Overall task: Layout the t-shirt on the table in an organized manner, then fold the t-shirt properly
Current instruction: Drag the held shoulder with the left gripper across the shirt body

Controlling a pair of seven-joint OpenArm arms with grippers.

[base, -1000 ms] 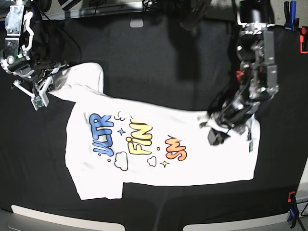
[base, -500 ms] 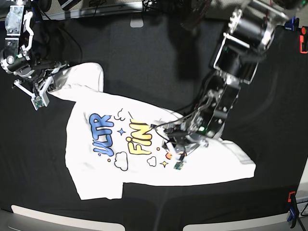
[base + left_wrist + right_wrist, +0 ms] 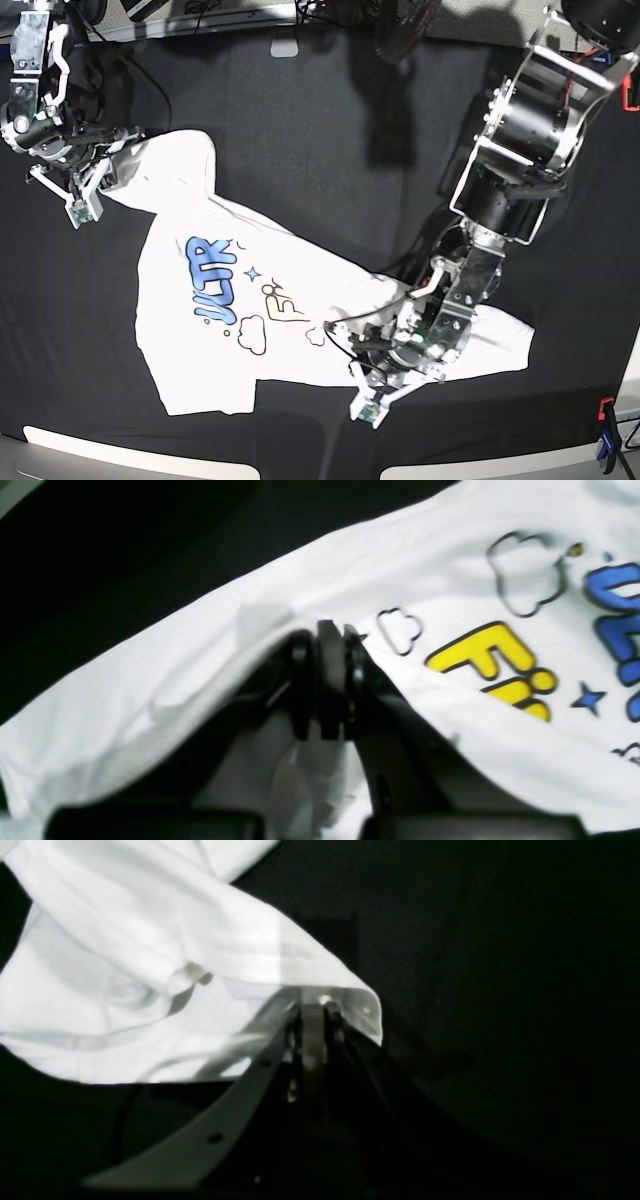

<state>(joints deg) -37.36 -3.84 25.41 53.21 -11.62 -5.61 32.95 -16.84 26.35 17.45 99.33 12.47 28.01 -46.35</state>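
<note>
I am looking at the t-shirt (image 3: 260, 320), which is lying print-side up across the middle of the bench (image 3: 320, 130), its blue lettering flat and readable while the yellow letters are half covered by a flap being drawn over them from the hem side. By my judgement the laying-out is largely done and the first fold is only partly made: the flap is sitting diagonally, not yet squared to the body, and the sleeves are not tucked. The sleeve at the far corner is bunching up in soft ridges, and the near sleeve is lying flat at the front edge. The cloth is looking thin and limp, creasing wherever it is being lifted.

My left gripper (image 3: 325, 680) is reaching low over the shirt's lower edge, its jaws pressing together on a pinch of white fabric just beside the small cloud outlines and the yellow letters. My right gripper (image 3: 312, 1035) is sitting at the far sleeve, jaws together on the hem of the white cloth, holding that corner up above the black cover. The rest of the bench is showing bare around the shirt, with a blue clamp (image 3: 606, 450) at its edge.
</note>
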